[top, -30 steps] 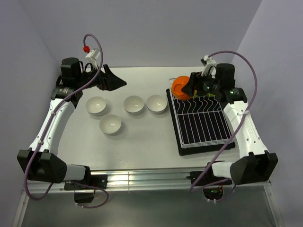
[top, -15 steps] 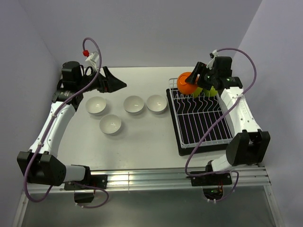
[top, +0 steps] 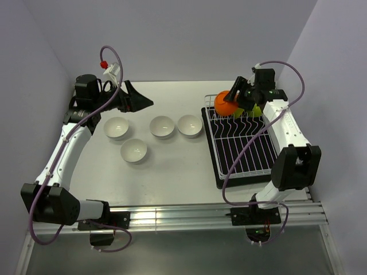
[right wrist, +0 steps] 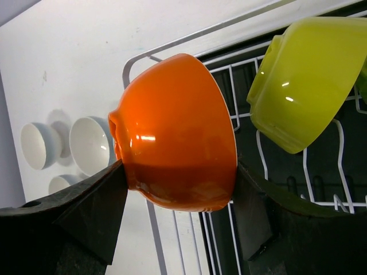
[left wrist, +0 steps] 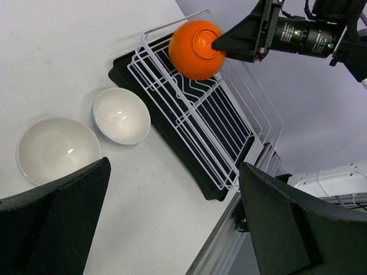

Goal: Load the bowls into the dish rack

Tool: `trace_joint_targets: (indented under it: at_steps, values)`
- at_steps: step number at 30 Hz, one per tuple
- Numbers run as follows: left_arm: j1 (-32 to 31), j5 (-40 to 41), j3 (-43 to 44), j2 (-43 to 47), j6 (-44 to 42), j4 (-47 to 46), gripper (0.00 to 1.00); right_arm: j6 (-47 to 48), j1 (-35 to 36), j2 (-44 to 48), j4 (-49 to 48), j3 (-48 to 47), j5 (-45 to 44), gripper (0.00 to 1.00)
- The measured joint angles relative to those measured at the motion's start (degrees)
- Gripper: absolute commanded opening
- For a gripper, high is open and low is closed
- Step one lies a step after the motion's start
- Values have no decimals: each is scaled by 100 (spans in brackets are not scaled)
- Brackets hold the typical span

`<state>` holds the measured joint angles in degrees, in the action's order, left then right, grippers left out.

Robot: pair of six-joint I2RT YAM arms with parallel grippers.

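Glossy round orange bowl (right wrist: 178, 132) over white wire rack (top: 243, 149).

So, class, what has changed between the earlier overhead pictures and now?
The right gripper, still shut on the orange bowl, carried it slightly right along the dish rack's far end, toward the lime green bowl, and its arm's elbow swung forward. The four white bowls and the open left gripper stayed put.

Lab, bare lilac walls (top: 172, 40), white table (top: 172, 166)
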<state>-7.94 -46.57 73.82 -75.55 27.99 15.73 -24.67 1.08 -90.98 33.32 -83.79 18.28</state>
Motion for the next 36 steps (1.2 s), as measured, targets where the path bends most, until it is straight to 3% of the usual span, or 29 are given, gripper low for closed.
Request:
trace_joint_targets:
  at_steps: [17,22,26,27,30,33,36]
  values:
    - [0,42,0,-35,-28,262,99,-243,4,-507,33,-44,-260,0]
    - [0,48,0,-81,-37,286,99,-367,4,-518,42,122,-260,24]
    - [0,83,0,-105,-72,315,100,-466,0,-579,37,162,-260,30]
    - [0,96,0,-107,-76,323,99,-472,0,-592,39,162,-260,36]
    - [0,101,0,-114,-87,363,99,-494,0,-610,37,162,-258,42]
    - [0,103,0,-120,-90,398,100,-516,0,-629,33,160,-258,55]
    - [0,127,0,-122,-92,426,100,-564,-2,-658,15,160,-258,75]
